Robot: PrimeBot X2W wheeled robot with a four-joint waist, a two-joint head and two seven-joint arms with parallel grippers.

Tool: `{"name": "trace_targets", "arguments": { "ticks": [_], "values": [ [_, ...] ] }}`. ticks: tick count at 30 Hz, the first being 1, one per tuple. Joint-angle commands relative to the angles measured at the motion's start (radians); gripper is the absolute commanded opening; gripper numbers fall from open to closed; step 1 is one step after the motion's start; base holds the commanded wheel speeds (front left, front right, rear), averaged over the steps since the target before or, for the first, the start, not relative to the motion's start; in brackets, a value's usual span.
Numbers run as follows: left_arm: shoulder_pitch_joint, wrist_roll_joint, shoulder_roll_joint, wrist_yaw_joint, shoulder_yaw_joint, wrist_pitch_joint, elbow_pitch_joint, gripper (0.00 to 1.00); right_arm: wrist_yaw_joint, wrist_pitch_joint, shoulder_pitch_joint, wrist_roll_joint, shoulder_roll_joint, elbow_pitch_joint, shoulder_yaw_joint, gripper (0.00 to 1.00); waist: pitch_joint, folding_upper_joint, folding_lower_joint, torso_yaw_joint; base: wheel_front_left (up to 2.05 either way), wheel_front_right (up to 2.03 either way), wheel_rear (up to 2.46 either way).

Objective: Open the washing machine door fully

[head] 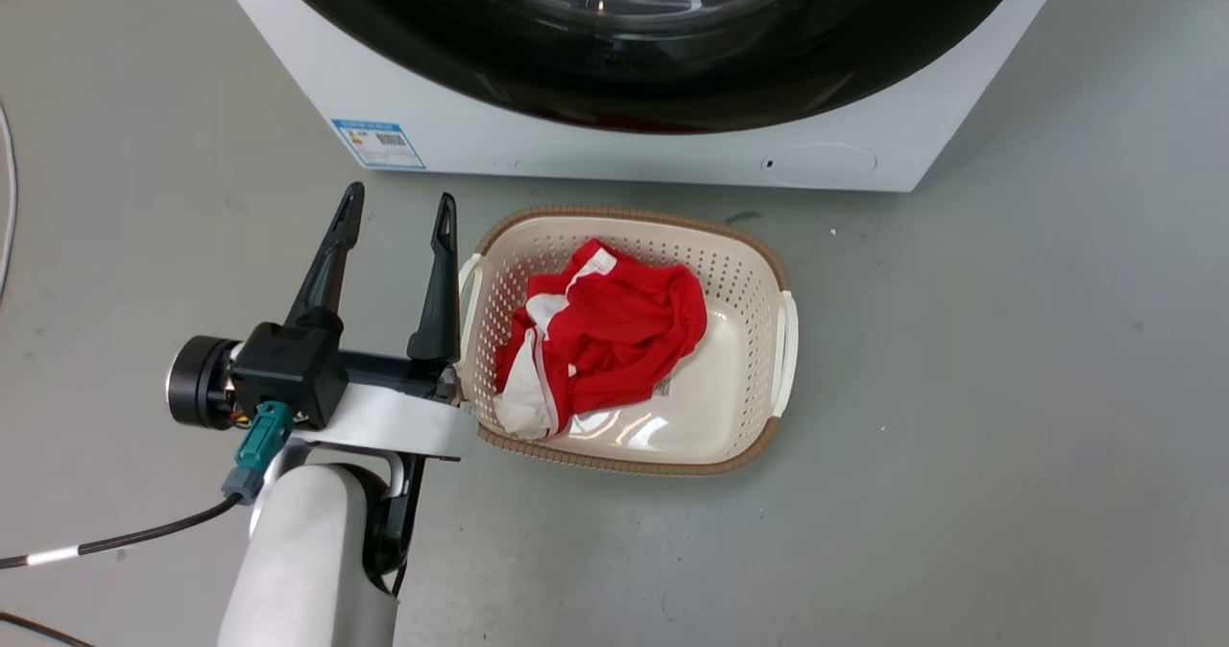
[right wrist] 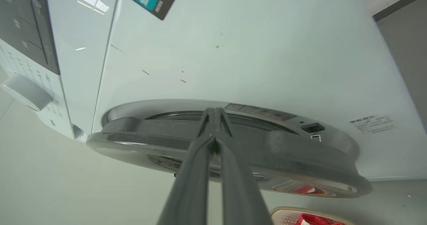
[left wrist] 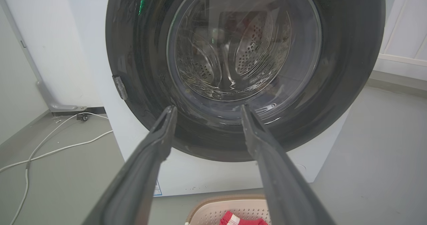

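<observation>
Right tool [right wrist: 216, 113], pinched closed, meets the washing machine door [right wrist: 300, 161]: rigid, glossy, probably slippery, best hooked behind its rim. Left tool [head: 399, 198] gapes wide, empty.

Smooth grey floor [head: 1008, 388] carrying a white washing machine [head: 576, 153], a beige perforated plastic basket [head: 739, 263] just before it, and loose white cables [left wrist: 60, 148].

The laundry basket [head: 768, 263] sits on the floor [head: 979, 397] at 6 o'clock from the washing machine door [head: 576, 90], standing in the way low down. The left gripper [head: 398, 198], fingers spread, is just beside the basket's rim at 9 o'clock. Open floor lies at the basket's 3 o'clock. White cables [left wrist: 56, 150] trail at the machine's 9 o'clock. A narrow gap parts the door's rim from the machine front [right wrist: 233, 51]; the right gripper [right wrist: 216, 113], fingers pressed together, has its tips there.
</observation>
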Motion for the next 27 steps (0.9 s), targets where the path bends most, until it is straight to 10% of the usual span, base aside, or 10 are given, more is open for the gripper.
{"name": "trace_targets", "arguments": {
  "ticks": [1, 27],
  "values": [
    [-0.017, 0.002, 0.000, -0.002, -0.003, -0.003, -0.009, 1.00, 0.000, 0.000, -0.029, -0.018, 0.010, 0.022, 0.011, 0.00, 0.025, 0.0000, -0.0002, 0.007, 0.00, 0.00, 0.00],
    [-0.034, 0.001, -0.005, -0.003, 0.008, -0.003, -0.023, 1.00, 0.000, 0.305, -0.081, -0.025, 0.061, 0.077, 0.008, 0.00, 0.081, 0.0000, -0.0002, 0.012, 0.00, 0.00, 0.00]
  ]
}}
